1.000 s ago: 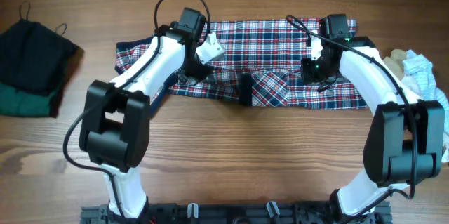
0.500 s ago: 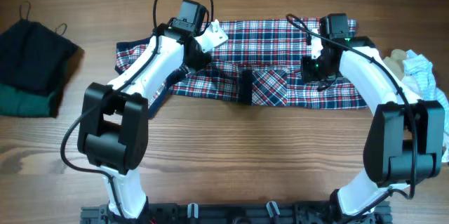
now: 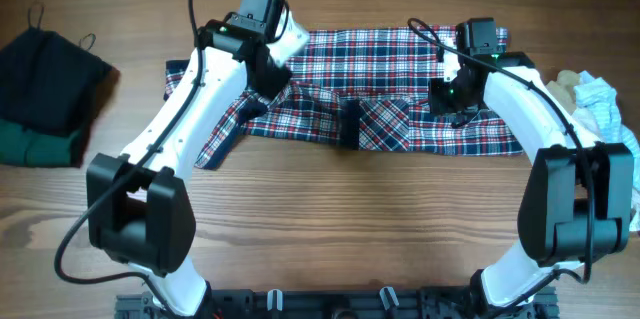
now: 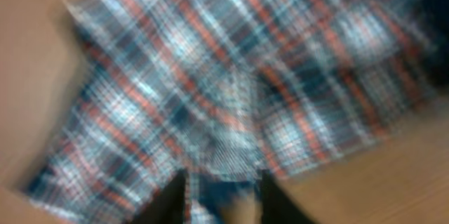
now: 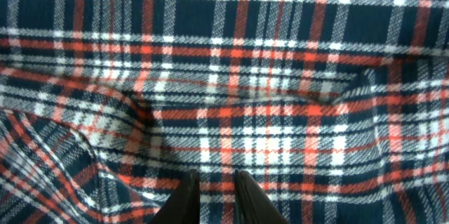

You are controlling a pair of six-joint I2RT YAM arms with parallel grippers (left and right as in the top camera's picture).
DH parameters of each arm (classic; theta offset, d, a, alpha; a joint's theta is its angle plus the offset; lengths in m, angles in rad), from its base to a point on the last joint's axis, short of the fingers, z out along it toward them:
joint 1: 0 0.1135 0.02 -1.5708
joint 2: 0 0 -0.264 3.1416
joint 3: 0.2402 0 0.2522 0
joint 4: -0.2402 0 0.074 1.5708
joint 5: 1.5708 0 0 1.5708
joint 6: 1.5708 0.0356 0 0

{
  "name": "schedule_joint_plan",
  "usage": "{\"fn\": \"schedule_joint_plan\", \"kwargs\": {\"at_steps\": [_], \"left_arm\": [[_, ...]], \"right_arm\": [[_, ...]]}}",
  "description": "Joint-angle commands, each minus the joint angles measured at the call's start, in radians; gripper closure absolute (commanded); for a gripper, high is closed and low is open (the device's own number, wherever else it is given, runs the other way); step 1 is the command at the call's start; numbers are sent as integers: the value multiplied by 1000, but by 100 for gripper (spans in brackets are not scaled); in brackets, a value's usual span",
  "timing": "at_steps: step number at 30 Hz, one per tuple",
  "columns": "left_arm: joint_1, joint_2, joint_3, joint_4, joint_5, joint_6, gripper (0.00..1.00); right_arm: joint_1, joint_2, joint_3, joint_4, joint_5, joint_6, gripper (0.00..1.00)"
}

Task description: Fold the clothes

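A dark pile of clothes (image 3: 45,84) sat at the table's (image 3: 320,219) left end. The plaid shirt (image 3: 390,64) lay spread across the far middle. The left fingers (image 4: 175,199) hung over its left part, too blurred to tell their gap. The right fingers (image 5: 247,196) stood close together, holding nothing above the shirt. Pale clothes (image 3: 600,104) lay rightmost.

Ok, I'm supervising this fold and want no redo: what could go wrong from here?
The red, navy and white plaid garment is rumpled beside the right pincer, so creases may get folded in. Its lower-left flap lies skewed, so edges may not line up.
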Motion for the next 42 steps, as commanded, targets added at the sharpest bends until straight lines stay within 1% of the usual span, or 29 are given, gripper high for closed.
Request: {"fn": "schedule_joint_plan", "kwargs": {"at_steps": [1,3,4,11,13,14,15,16,17,23,25,30,38,42], "left_arm": [[-6,22,-1,-131,219,-29,80],[-19,39,-2,-169,224,-61,90],[-26,45,-6,-167,227,-71,92],[-39,127,-11,-150,226,-72,92],[-39,184,-11,-106,224,-74,92],[-37,200,-11,-87,195,-75,92],[-34,209,-11,-68,131,-82,91],[-31,217,-11,-28,14,-143,91],[-24,225,-11,10,-72,-183,91],[24,277,-17,128,-79,-190,92],[48,277,-17,172,-87,-239,92],[112,277,-17,246,-85,-231,88],[138,277,-17,233,-85,-230,87],[139,278,-17,233,-85,-228,86]], "right_arm": [[-2,13,-8,15,9,10,82],[-2,13,-8,20,9,10,82],[-2,13,-8,21,9,10,82],[-2,13,-8,20,9,10,82],[-2,13,-8,14,9,11,82],[-2,13,-8,11,10,10,82],[-2,13,-8,11,10,10,82],[-2,13,-8,11,10,10,82],[-2,13,-8,11,10,10,82],[-2,13,-8,6,10,10,82],[-2,13,-8,7,9,10,82],[-2,14,-8,6,18,-16,82],[-5,14,-75,1,181,-15,82],[-45,14,-141,76,212,-14,81]]}}
